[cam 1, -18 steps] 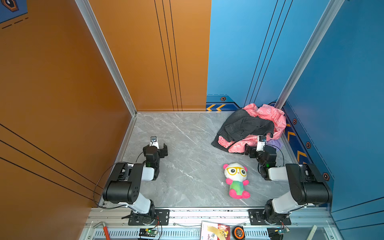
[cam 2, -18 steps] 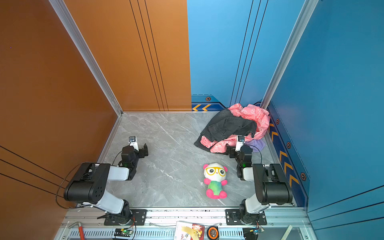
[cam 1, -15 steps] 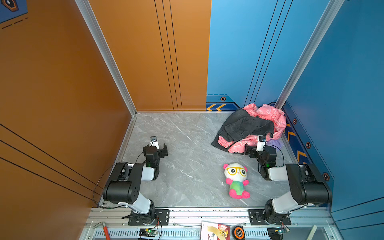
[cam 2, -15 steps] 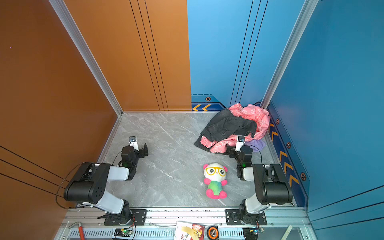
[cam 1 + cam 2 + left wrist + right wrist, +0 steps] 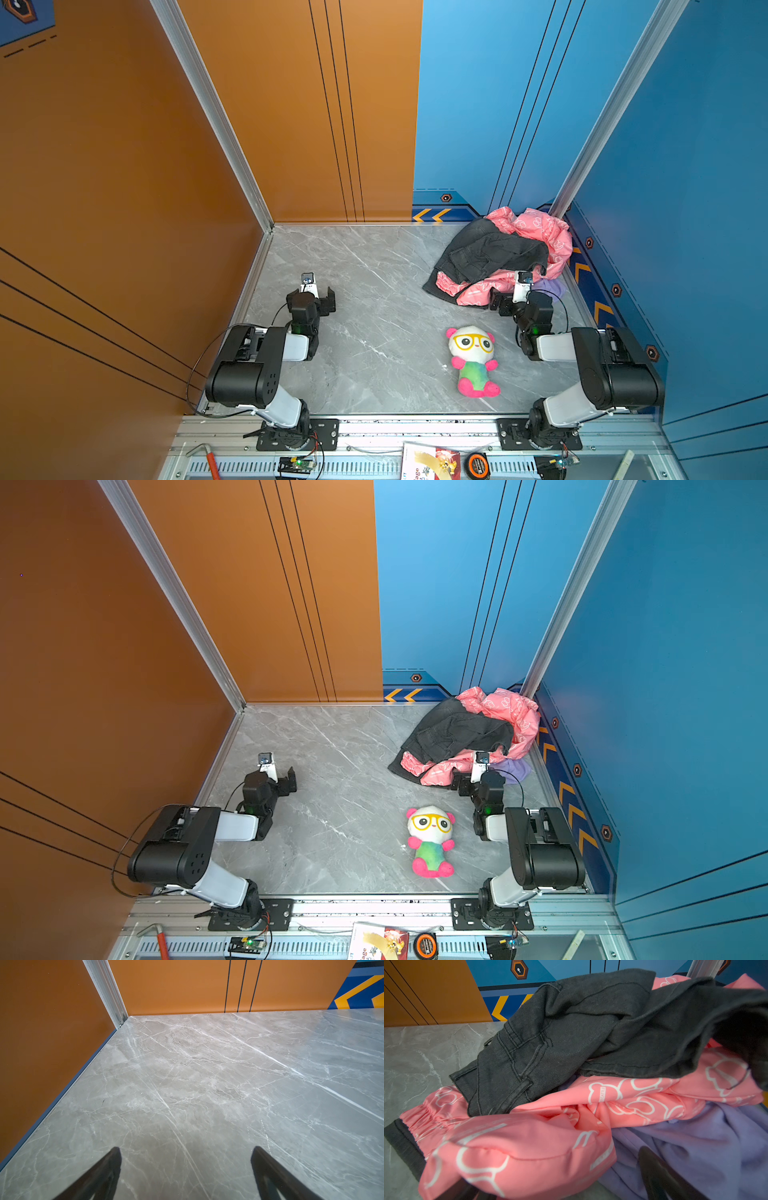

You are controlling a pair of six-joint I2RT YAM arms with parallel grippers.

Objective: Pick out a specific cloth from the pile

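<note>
Two tools are being held spread apart, nothing gripped: the left tool [image 5: 186, 1149] over the worktop [image 5: 207, 1084], the right tool [image 5: 552, 1167] at the near edge of the pile [image 5: 490, 253]. White print [image 5: 602, 1094] on the pink cloth [image 5: 529, 1147] is being shown most clearly by the right wrist view, mostly cartoon outlines. The lilac cloth [image 5: 706, 1147] is being partly covered by it, at the pile's near right.

My black left parallel gripper [image 5: 186, 1150] sits low, jaws spread wide. My black right parallel gripper [image 5: 500, 302] likewise, jaws wide; both elbows folded back behind them.
</note>
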